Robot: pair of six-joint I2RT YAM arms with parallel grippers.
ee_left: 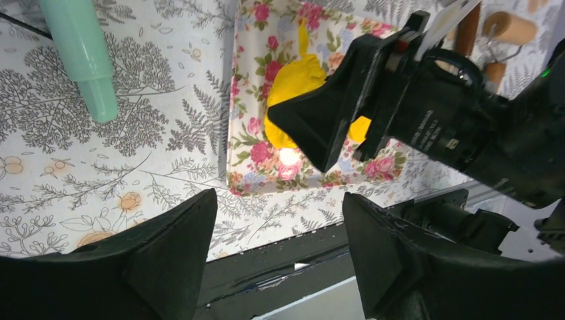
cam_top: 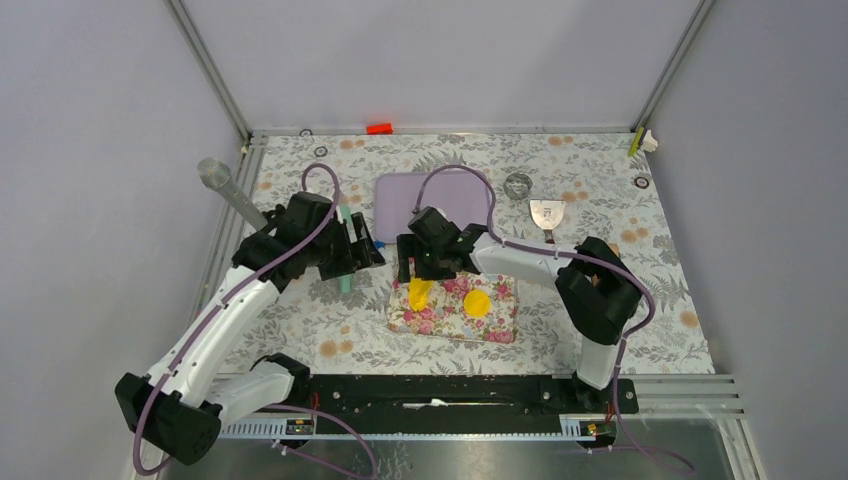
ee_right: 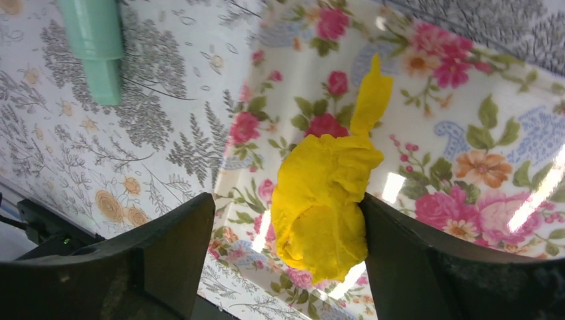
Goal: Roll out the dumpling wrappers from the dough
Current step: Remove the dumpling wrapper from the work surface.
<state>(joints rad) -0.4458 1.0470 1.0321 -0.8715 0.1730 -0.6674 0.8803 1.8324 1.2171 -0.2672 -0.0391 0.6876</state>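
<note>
Right claw (ee_right: 283, 203) reaches down over the floral rectangular board (ee_right: 466, 120), spread astride the crumpled yellow dough lump (ee_right: 326, 200). Left claw (ee_left: 280, 197) spread, empty.

each arm is built of smooth white link shells joined by chunky matte-black joint housings; the left arm (cam_top: 215, 335) and the right arm (cam_top: 520, 262) match. a thin purple cable (cam_top: 320, 166) runs along each, from behind the wrist back to the base. the left gripper (ee_left: 278, 200) and the right gripper (ee_right: 286, 200) carry broad, black, wedge-shaped fingers with a faintly grainy finish. behind the right gripper's fingers the black housing bears small white lettering (ee_left: 433, 133) and a white tag (ee_left: 446, 20).
</note>
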